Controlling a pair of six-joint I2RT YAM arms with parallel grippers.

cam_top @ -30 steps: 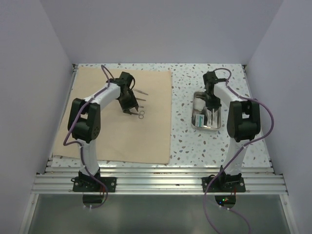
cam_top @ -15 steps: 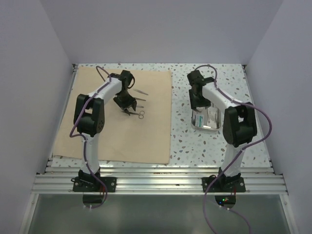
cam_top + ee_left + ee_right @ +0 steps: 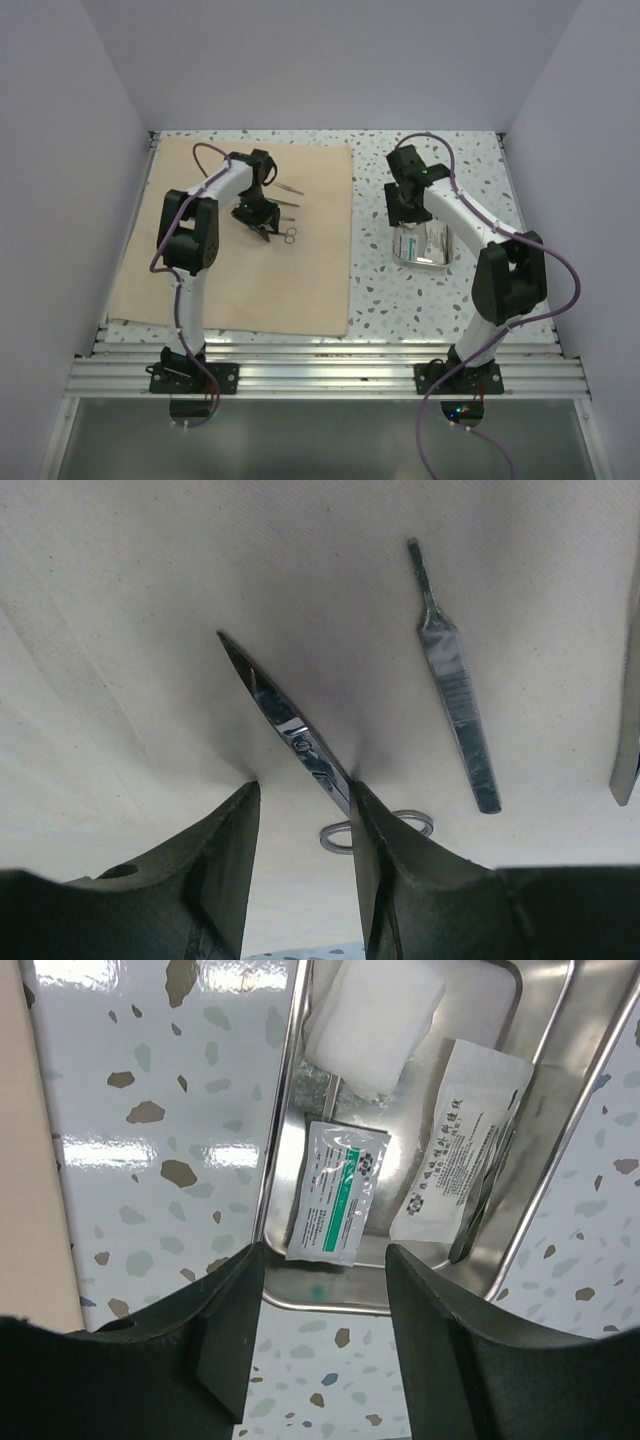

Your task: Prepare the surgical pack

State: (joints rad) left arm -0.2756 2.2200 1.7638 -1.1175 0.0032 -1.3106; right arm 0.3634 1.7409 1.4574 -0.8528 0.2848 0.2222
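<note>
The speckled surface [image 3: 370, 280] carries everything. The tan cloth [image 3: 260, 290] lies flat and unfolded over its left part. The steel tray [image 3: 438, 258] sits on the bare surface to the right, apart from the cloth.

My right hand [image 3: 325, 1250] hangs over the tray's left side, its fingers apart with nothing between them. In the tray lie a long white packet [image 3: 460, 1140], a white gauze pad [image 3: 375, 1015] at the far end, and a small sachet with green print [image 3: 338, 1192], just beside the packet.

My left hand [image 3: 303, 790] is low over the cloth, fingers apart and gripping nothing. The scissors [image 3: 290, 730] lie flat on the cloth, their blades pointing left. Their rings are by my fingertips, and I cannot tell whether one finger touches them. A flat steel handle [image 3: 455, 690] lies on the cloth near them.
</note>
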